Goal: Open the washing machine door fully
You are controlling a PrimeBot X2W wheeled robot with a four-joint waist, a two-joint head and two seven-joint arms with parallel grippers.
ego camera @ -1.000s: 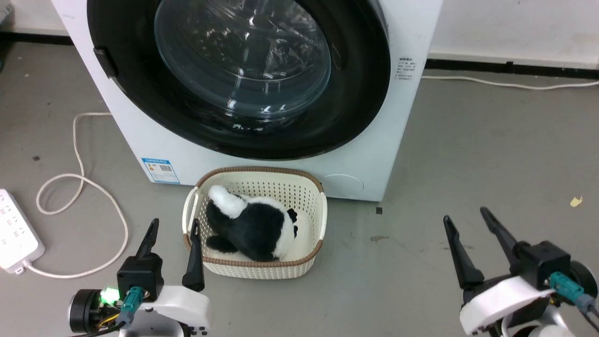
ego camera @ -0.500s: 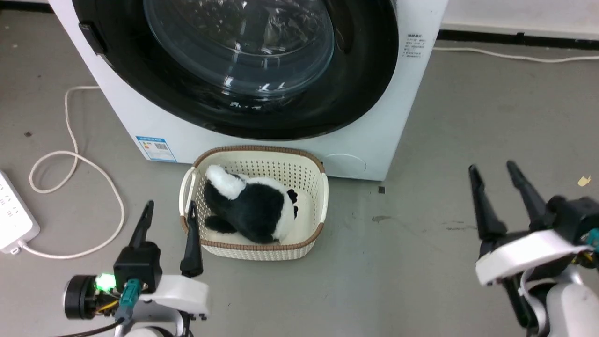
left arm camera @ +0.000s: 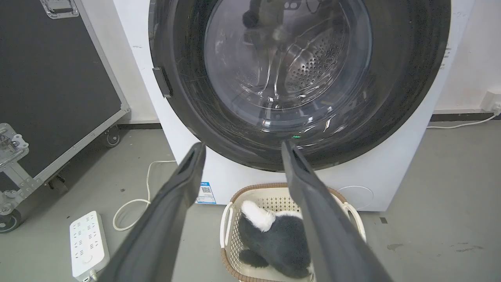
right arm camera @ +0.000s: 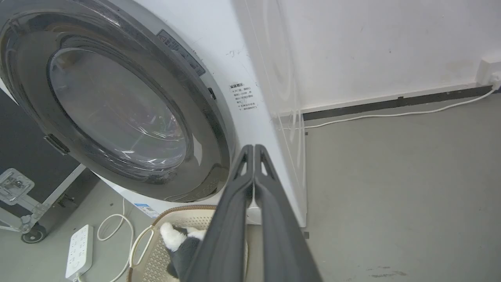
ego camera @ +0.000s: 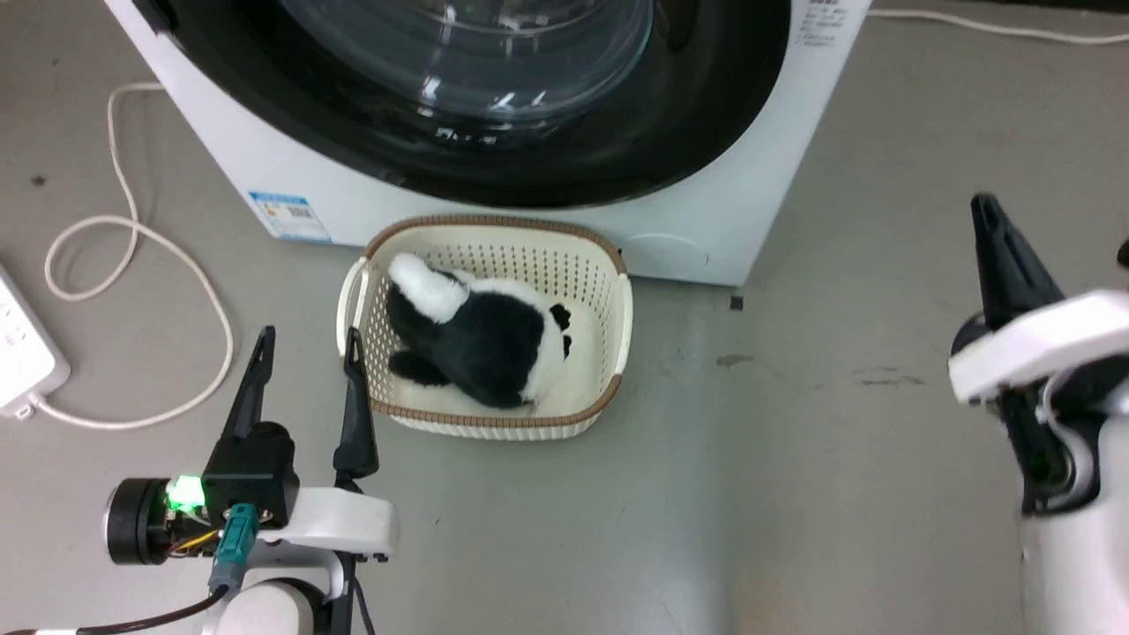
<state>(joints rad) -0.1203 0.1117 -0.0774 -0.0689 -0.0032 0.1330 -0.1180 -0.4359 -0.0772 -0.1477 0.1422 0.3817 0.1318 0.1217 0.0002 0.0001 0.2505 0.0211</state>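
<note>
The washing machine door [ego camera: 688, 115] is a wide glossy black ring around a clear glass bowl, lying flush against the white machine front. It also shows in the left wrist view [left arm camera: 411, 78] and in the right wrist view [right arm camera: 31, 78]. A small dark tab [left arm camera: 161, 82] sits on the ring's left edge. My left gripper [ego camera: 309, 335] stands open low on the floor side, just left of the basket, and points at the door's lower rim [left arm camera: 243, 145]. My right gripper [ego camera: 983, 205] is off to the machine's right, shut on nothing, its fingers pressed together [right arm camera: 254, 148].
A cream basket [ego camera: 617, 300] holding a black-and-white plush toy [ego camera: 494, 344] stands on the floor right below the door. A white power strip [ego camera: 22, 353] and looped cable [ego camera: 132, 256] lie at the left. A black wheeled case [left arm camera: 51, 78] stands left of the machine.
The head camera has tilted down, shifting the whole picture. My right gripper has gone from open to shut and moved level toward the machine's right side. The left gripper stays open.
</note>
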